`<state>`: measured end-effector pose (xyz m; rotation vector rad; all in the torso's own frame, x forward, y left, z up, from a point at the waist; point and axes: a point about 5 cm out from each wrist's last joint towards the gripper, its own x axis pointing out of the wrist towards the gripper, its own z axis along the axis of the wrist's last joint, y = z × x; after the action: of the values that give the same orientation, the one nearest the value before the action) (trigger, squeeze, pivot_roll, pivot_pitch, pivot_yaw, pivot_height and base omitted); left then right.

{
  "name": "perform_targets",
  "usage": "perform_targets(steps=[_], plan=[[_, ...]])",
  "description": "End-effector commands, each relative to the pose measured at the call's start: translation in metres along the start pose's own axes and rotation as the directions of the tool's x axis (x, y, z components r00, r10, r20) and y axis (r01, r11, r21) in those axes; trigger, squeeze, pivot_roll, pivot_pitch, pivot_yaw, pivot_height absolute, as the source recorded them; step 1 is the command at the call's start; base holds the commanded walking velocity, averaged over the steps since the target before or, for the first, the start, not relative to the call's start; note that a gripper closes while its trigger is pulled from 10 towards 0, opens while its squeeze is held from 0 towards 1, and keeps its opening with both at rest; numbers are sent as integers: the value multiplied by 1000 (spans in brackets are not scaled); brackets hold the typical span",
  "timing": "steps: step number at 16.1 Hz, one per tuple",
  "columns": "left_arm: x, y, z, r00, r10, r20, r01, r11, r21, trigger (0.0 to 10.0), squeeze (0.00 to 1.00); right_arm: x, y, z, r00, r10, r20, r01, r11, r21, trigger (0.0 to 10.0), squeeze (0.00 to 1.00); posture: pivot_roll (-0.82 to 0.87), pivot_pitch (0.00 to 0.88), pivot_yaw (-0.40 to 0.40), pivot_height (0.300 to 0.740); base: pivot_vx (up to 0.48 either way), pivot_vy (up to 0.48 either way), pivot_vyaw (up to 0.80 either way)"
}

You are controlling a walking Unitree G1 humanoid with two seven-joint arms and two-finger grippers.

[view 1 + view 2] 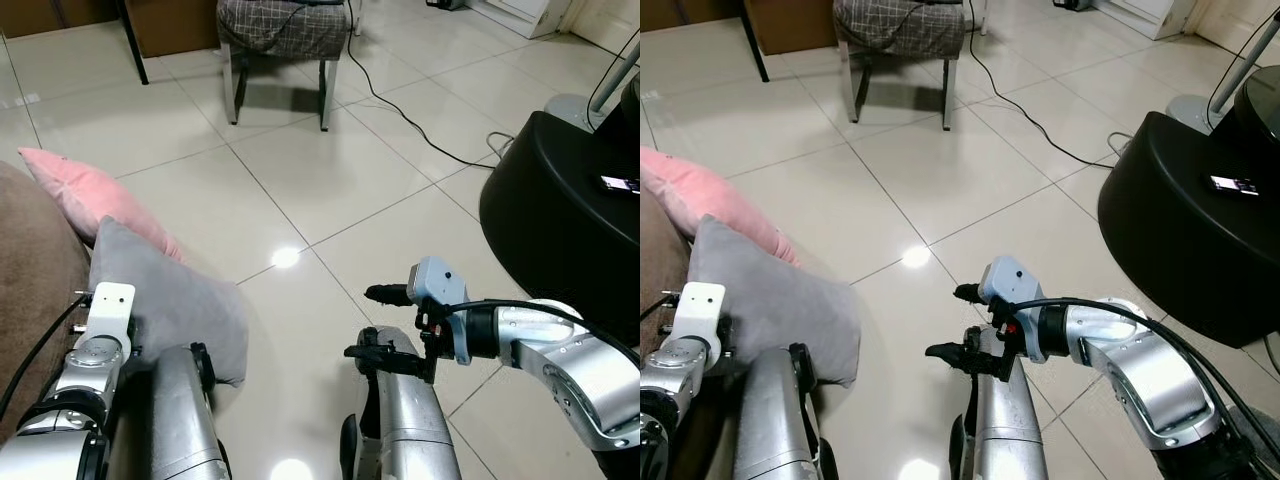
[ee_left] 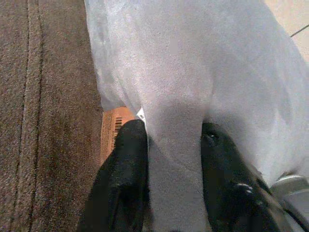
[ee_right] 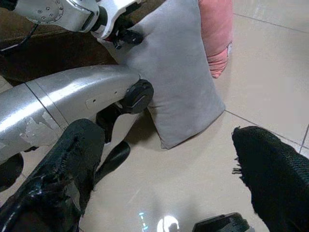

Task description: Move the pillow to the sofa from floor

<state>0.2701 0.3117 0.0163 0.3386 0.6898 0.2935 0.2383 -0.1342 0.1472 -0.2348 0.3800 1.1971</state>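
A grey pillow (image 1: 170, 290) leans against the brown sofa (image 1: 30, 270) at my left, its lower corner hanging toward the tiled floor. My left gripper (image 2: 172, 130) is shut on a fold of the grey pillow (image 2: 193, 72), one black finger on each side, right beside the sofa's front. In the right wrist view the same fingers pinch the pillow's (image 3: 178, 72) top corner. A pink pillow (image 1: 95, 200) lies behind the grey one, against the sofa. My right gripper (image 1: 370, 322) hovers open over bare tiles in the middle, holding nothing.
A black round table (image 1: 560, 220) with a phone (image 1: 620, 183) on it stands at the right. A chair (image 1: 285, 30) with a checked cushion is at the back, and a black cable (image 1: 400, 110) runs across the floor. Open tiles lie between.
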Motion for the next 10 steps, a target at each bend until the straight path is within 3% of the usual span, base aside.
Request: perform_targets(steps=[1, 10], plan=[[-1, -10, -8, 998, -38, -40, 38, 999, 2, 0, 0, -1, 0, -1, 1000, 7, -14, -7, 1000, -14, 10000, 0, -138, 16, -87, 472, 0, 0, 0], [-2, -27, -14, 996, -72, -56, 73, 997, 10, 0, 0, -3, -4, -4, 1000, -6, -29, 5, 1000, -24, 10000, 0, -147, 0, -82, 472, 0, 0, 0]])
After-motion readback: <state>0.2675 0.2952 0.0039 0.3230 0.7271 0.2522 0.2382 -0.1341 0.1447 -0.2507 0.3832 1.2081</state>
